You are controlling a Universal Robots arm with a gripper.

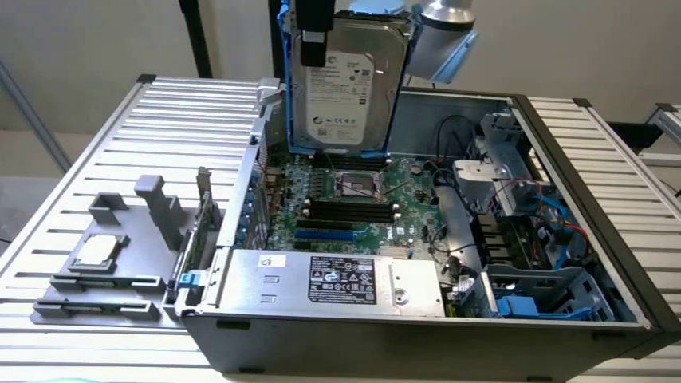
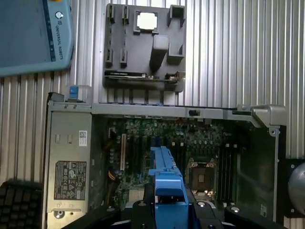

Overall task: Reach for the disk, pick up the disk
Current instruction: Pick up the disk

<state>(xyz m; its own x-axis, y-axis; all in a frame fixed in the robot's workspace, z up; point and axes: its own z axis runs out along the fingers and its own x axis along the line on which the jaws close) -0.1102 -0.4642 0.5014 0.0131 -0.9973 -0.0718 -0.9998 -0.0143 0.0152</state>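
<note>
The disk, a grey metal hard drive with a white label and blue side rails, hangs upright in the air above the back of the open computer case. My gripper is shut on its upper end, with one black finger lying over the label side. In the wrist view the disk's blue rail runs edge-on between my gripper's black fingers, above the motherboard.
Inside the case lie a silver power supply, the CPU socket and a blue drive bay. A grey fixture holding a small silver chip sits on the slatted metal table. A teach pendant and a keyboard lie nearby.
</note>
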